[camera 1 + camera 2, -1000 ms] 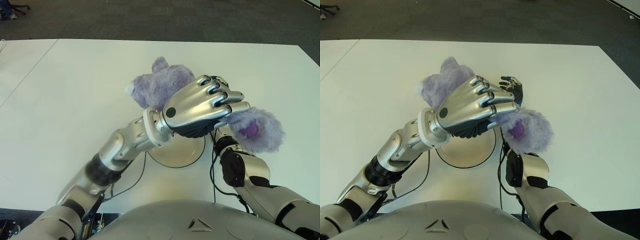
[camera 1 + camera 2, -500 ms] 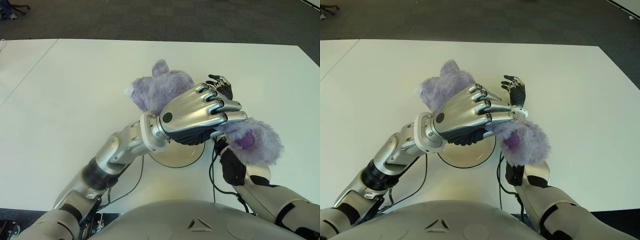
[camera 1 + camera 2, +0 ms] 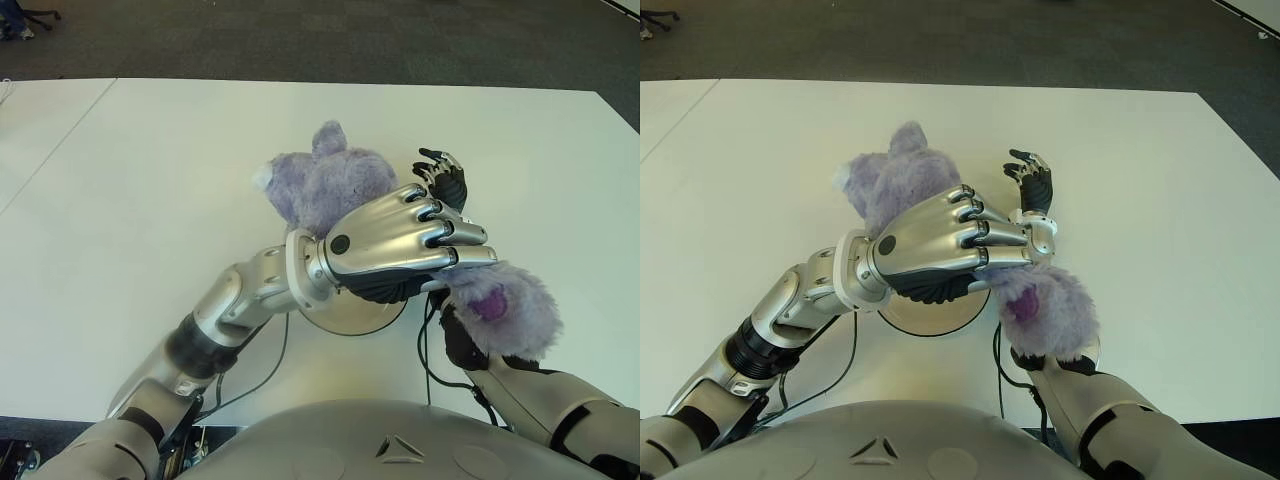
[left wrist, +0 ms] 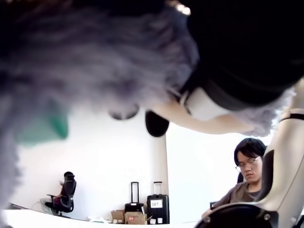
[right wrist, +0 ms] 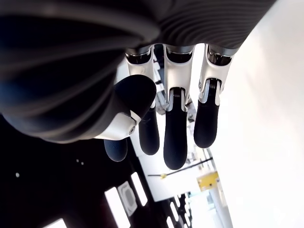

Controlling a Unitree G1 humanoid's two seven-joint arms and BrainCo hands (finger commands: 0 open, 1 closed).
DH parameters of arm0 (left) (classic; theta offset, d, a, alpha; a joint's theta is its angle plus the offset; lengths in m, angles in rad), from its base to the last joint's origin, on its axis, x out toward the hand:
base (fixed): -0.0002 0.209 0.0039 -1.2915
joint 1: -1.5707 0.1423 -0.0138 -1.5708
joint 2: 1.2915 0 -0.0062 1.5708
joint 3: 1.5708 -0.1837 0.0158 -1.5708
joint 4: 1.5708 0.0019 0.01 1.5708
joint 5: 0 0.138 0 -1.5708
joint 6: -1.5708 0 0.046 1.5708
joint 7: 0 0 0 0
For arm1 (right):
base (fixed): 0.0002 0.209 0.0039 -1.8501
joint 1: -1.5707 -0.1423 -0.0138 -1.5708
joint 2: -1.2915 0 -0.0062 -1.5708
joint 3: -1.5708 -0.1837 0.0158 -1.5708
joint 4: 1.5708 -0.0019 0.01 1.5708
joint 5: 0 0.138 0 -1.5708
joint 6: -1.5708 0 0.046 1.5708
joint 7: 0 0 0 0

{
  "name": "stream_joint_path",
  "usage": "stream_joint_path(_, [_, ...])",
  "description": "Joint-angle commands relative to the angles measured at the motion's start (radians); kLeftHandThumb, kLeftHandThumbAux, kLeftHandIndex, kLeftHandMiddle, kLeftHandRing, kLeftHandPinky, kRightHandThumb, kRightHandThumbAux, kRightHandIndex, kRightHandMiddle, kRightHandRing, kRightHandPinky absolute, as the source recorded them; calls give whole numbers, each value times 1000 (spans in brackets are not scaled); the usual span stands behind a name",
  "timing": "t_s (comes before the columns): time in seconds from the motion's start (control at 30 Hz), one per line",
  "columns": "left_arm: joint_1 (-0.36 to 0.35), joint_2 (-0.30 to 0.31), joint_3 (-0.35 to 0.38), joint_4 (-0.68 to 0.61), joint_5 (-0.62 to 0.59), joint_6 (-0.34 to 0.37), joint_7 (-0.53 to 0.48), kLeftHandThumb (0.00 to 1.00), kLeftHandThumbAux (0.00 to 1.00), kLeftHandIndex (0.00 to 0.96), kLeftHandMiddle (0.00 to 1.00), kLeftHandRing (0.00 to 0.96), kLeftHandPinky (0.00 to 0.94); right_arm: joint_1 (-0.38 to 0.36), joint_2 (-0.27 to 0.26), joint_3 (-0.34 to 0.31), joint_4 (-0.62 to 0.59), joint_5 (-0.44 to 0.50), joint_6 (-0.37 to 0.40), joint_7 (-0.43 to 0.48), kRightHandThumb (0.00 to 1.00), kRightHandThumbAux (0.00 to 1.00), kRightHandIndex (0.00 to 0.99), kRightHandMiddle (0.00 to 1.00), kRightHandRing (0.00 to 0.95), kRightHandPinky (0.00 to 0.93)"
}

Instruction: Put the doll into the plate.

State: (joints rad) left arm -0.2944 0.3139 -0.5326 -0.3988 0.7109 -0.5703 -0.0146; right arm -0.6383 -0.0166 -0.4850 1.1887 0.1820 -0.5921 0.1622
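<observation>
left hand (image 3: 400, 245) clamped on purple plush doll (image 3: 325, 185) | doll directly above plate (image 3: 350, 310) | right hand (image 3: 443, 180) fingers loose, empty

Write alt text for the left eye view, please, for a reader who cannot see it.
The robot's left hand clasps a fluffy purple doll above a round plate on a white table. Its right hand is raised just behind, fingers open.

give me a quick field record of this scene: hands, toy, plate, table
left hand: curled over the fluffy purple plush doll, holding it above the plate
right hand: fingers open and pointing forward, under and behind the doll
round white plate: on the table, mostly hidden by the left hand
white table: otherwise bare
</observation>
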Motion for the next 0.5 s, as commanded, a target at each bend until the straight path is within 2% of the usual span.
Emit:
stream_joint_path(0.03, [16,-4,-16,74,67,-31,7,720,699,441,811,819,842,234,66,-38,153,38,122,-19,1000,693,432,328,455,383])
stream_joint_path(0.17, [38,-25,-25,129,74,-56,48,720,698,441,806,814,827,236,69,-38,153,38,115,-24,1000,691,431,329,444,407])
stream_joint_path(0.37, [46,-44,-39,181,12,-86,29,716,700,440,803,808,822,238,70,-34,152,34,109,-27,1000,693,431,328,451,388])
stream_joint_path(0.5, [46,-51,-41,195,16,-106,34,714,701,439,802,807,823,237,69,-33,153,32,113,-31,1000,691,432,328,447,397])
